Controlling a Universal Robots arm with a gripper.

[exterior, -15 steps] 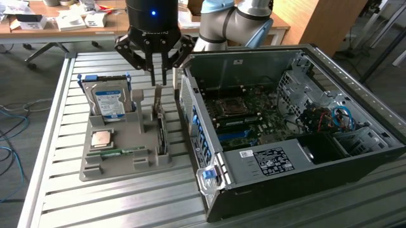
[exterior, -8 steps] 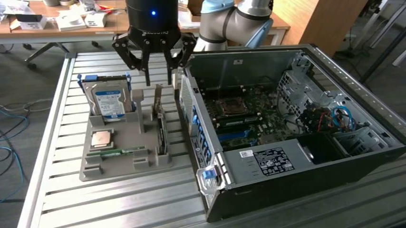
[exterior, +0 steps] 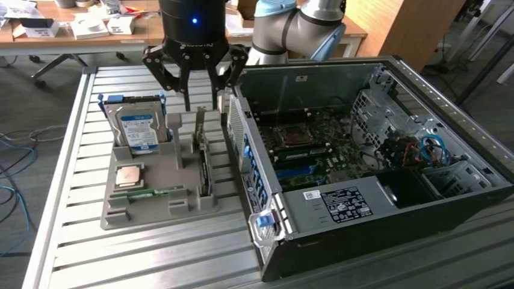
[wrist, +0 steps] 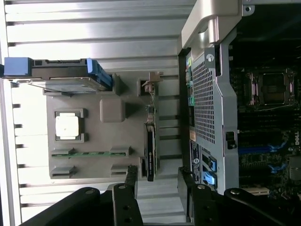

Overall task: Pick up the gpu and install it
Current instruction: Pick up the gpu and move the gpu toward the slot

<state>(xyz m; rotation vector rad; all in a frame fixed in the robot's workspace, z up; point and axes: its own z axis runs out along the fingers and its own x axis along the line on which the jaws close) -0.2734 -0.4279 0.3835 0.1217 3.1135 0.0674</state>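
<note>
The gpu is a thin dark card, standing on its long edge in a slot of the grey holder. My gripper hangs open directly above the card's middle, its fingers apart and holding nothing. From the wrist, the gpu runs away from the two dark fingertips, and the gripper straddles its line without touching it. To the exterior view's right of the holder stands the open computer case, its motherboard exposed.
A silver hard drive with blue rails stands upright at the holder's far left. A processor chip and a green memory stick lie in front of it. The slatted metal table carries everything; a cluttered desk stands behind.
</note>
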